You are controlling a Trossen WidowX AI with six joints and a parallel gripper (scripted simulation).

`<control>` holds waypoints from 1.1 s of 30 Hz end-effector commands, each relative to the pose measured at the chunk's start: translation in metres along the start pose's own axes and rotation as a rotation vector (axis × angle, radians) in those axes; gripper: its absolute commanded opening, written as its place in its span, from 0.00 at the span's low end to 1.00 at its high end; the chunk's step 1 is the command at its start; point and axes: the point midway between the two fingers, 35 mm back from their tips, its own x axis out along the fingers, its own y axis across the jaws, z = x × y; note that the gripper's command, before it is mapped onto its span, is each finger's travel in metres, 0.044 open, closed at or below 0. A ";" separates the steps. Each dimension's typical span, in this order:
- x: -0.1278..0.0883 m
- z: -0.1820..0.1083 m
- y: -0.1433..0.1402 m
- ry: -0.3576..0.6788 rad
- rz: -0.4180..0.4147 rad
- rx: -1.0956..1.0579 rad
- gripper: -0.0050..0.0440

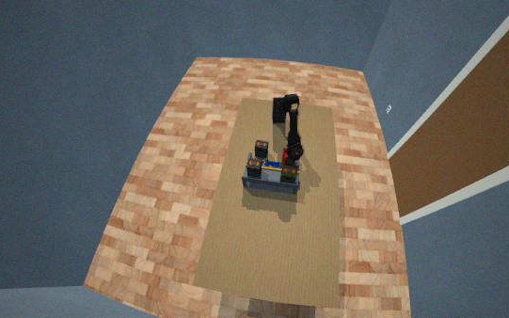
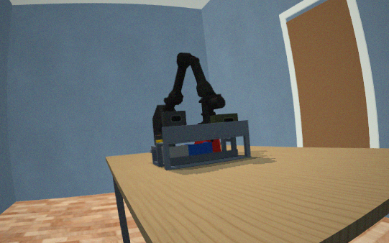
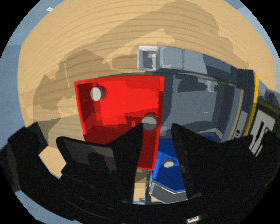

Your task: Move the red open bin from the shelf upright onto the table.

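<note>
The red open bin [image 1: 284, 153] [image 2: 214, 144] [image 3: 118, 106] is pulled out of the lower level of the grey shelf [image 1: 270, 186] [image 2: 205, 132], on the side nearest the arm. In the wrist view its open top shows, with small grey parts inside. My gripper [image 3: 157, 127] [image 1: 292, 161] is partly open and points down at the bin's near rim. One finger stands on each side of the red wall, and the fingers do not clamp it. In the exterior view the fingertips are hidden behind the shelf's top board.
A blue bin [image 2: 199, 148] [image 3: 165, 163] and a grey bin [image 2: 178, 151] sit on the lower level. Dark boxes [image 1: 253, 167] [image 2: 174, 118] and an olive box [image 1: 289, 173] [image 2: 223, 117] stand on top. The wooden table [image 1: 273, 245] [image 2: 266, 194] stretches out in front.
</note>
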 end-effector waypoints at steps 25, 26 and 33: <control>-0.005 0.001 -0.006 -0.006 -0.020 0.001 0.10; -0.005 0.001 -0.006 -0.006 -0.020 0.001 0.10; -0.005 0.001 -0.006 -0.006 -0.020 0.001 0.10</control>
